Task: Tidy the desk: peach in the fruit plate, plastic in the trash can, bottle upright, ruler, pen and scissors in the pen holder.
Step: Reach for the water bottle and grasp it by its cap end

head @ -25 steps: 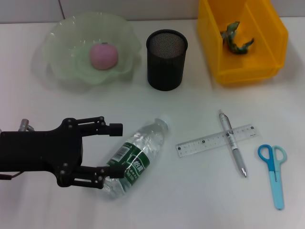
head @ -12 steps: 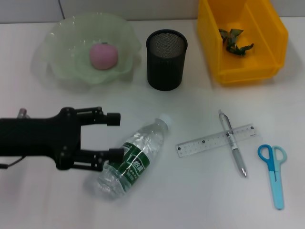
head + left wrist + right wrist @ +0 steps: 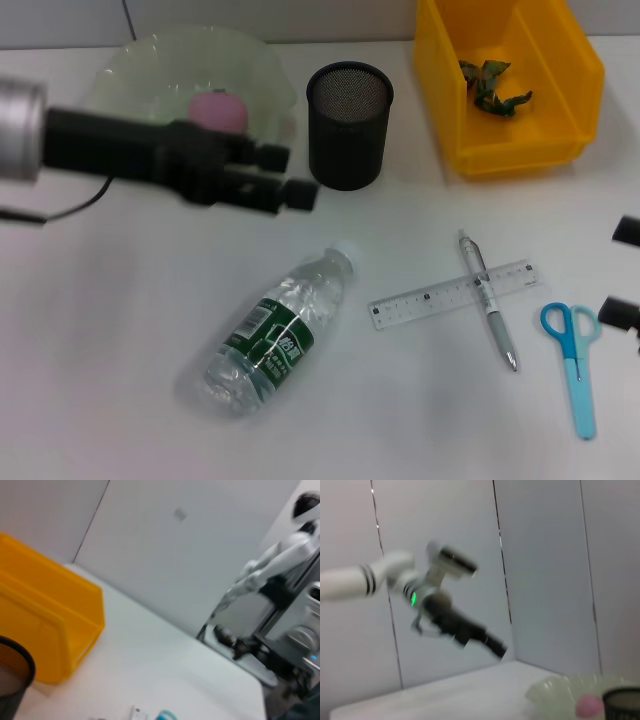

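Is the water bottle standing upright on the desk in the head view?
No: the bottle lies on its side on the white desk, cap pointing toward the pen holder, with neither gripper touching it.

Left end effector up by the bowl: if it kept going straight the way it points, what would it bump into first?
Probably the pen holder. In the head view the left end effector points rightward, its tips just short of the mesh cup's lower side. It may be raised above the table, so it could pass over or graze it; depth is unclear.

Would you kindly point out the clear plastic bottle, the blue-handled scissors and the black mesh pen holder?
Clear plastic bottle [image 3: 270, 340]: head view, green label.
Blue-handled scissors [image 3: 578, 372]: head view, blue handle shaft.
Black mesh pen holder [image 3: 348, 150]: head view, front wall.
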### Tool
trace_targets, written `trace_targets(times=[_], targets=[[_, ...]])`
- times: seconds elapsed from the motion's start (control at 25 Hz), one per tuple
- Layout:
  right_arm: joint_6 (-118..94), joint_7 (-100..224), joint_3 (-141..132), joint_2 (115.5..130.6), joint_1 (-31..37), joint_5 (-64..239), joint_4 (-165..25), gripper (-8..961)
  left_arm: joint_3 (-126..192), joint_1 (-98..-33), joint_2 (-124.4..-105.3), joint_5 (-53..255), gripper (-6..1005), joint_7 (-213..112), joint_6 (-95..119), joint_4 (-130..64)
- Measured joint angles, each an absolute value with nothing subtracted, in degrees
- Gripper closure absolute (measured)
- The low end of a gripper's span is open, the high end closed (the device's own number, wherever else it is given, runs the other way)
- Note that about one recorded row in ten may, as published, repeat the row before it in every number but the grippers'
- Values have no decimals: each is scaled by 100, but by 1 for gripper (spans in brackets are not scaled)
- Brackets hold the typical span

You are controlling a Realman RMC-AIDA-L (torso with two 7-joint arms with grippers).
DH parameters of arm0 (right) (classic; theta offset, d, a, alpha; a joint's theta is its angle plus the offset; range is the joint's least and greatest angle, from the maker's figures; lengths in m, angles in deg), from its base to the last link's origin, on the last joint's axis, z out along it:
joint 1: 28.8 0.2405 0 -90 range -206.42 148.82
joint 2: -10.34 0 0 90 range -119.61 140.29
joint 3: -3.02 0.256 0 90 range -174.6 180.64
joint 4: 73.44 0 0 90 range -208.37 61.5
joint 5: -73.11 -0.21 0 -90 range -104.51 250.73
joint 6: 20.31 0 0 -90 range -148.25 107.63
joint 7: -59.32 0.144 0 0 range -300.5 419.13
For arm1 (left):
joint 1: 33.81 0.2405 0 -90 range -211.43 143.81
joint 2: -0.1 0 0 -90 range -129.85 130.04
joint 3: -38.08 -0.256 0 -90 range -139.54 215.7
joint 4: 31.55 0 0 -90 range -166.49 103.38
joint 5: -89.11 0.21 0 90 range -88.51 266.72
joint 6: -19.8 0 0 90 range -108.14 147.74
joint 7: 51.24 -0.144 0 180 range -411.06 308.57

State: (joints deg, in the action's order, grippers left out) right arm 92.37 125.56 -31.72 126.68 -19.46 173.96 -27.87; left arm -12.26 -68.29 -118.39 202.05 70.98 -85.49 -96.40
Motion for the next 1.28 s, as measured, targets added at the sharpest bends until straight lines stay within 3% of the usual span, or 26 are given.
trace_targets(times=[0.28, 0.52, 1.28], targets=[[9155, 11881, -3017, 12750, -2014, 18147, -3268, 100, -3113, -7764, -11890, 21319, 155, 9263, -7301, -10335], [9167, 11732, -3030, 12790, -1988, 18463, -3289, 101, -4505, -8157, -11909, 22305, 155, 10171, -6472, -10256], [9040, 11701, -2915, 12860, -1934, 18467, -3318, 101, -5675, -8386, -11908, 22714, 160, 11123, -5454, -9121]])
